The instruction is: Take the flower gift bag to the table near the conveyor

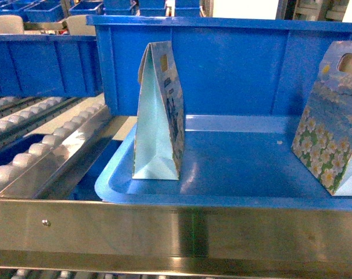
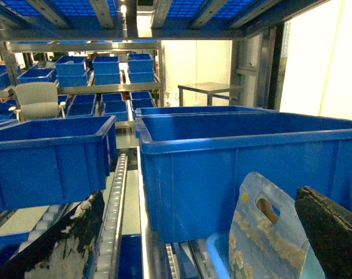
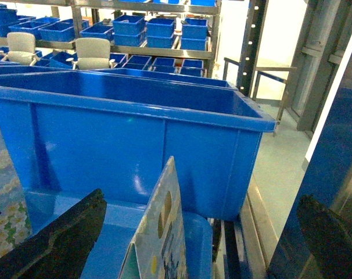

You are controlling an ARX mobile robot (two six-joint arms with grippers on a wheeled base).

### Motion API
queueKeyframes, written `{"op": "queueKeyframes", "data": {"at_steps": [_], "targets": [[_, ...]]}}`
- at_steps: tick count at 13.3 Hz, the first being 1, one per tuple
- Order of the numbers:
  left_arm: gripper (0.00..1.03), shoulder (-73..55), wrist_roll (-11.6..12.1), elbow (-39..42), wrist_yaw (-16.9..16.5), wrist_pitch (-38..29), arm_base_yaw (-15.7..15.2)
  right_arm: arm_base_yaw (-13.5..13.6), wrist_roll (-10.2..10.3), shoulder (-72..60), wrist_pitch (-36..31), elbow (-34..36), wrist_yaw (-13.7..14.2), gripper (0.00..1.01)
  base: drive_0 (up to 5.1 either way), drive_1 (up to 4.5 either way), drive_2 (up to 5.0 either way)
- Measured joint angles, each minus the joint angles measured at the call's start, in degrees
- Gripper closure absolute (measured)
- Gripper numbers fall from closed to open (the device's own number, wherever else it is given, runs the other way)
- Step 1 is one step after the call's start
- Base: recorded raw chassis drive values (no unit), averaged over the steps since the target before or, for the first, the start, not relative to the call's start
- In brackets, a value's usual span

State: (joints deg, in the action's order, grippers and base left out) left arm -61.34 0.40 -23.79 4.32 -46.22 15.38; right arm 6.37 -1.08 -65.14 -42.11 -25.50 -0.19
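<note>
Step in hand: approach, nothing grasped yet. Two bags stand on a light-blue tray point(image 1: 124, 186) in front of a big blue crate point(image 1: 222, 64). The flower bag point(image 1: 333, 133) with the daisy print sits at the tray's right edge, handle hole up, partly cut off in the head view. A second bag point(image 1: 158, 116) stands near the tray's left edge, edge-on, pale side facing the camera.

Left gripper point(image 2: 205, 232): jaws wide, nothing between them, looking at a bag with a handle hole point(image 2: 269, 238). Right gripper point(image 3: 199, 238): jaws wide too, a bag edge-on between them but not touched.

Roller conveyor point(image 1: 42, 145) runs left of the tray; steel rail point(image 1: 176, 226) across the front. Destination bench not in view.

Next: likely close on the bag's top near the handle hole, lift clear of the rail, then turn the base to find the bench. Paper walls will probably crush under a hard pinch.
</note>
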Motion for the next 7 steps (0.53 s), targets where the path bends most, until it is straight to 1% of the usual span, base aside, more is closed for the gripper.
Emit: {"op": "queueKeyframes", "data": {"at_steps": [2, 3, 4, 6, 7], "targets": [[0.05, 0.0, 0.0, 0.0, 0.0, 0.1, 0.0, -0.5, 0.0, -0.7, -0.4, -0.2, -0.1, 0.03, 0.0, 0.0, 0.0], [0.05, 0.0, 0.0, 0.0, 0.0, 0.0, 0.0, -0.9, 0.0, -3.6, -0.5, -2.9, 0.4, 0.03, 0.0, 0.0, 0.0], [0.05, 0.0, 0.0, 0.0, 0.0, 0.0, 0.0, -0.6, 0.1, -6.6, -1.6, -6.7, -1.2, 0.03, 0.0, 0.0, 0.0], [0.05, 0.0, 0.0, 0.0, 0.0, 0.1, 0.0, 0.1, 0.2, -10.7, -1.4, -8.7, -1.9, 0.03, 0.0, 0.0, 0.0], [0.05, 0.0, 0.0, 0.0, 0.0, 0.1, 0.0, 0.3, 0.2, -12.2, -0.6, -9.5, -3.0, 0.03, 0.0, 0.0, 0.0]]}}
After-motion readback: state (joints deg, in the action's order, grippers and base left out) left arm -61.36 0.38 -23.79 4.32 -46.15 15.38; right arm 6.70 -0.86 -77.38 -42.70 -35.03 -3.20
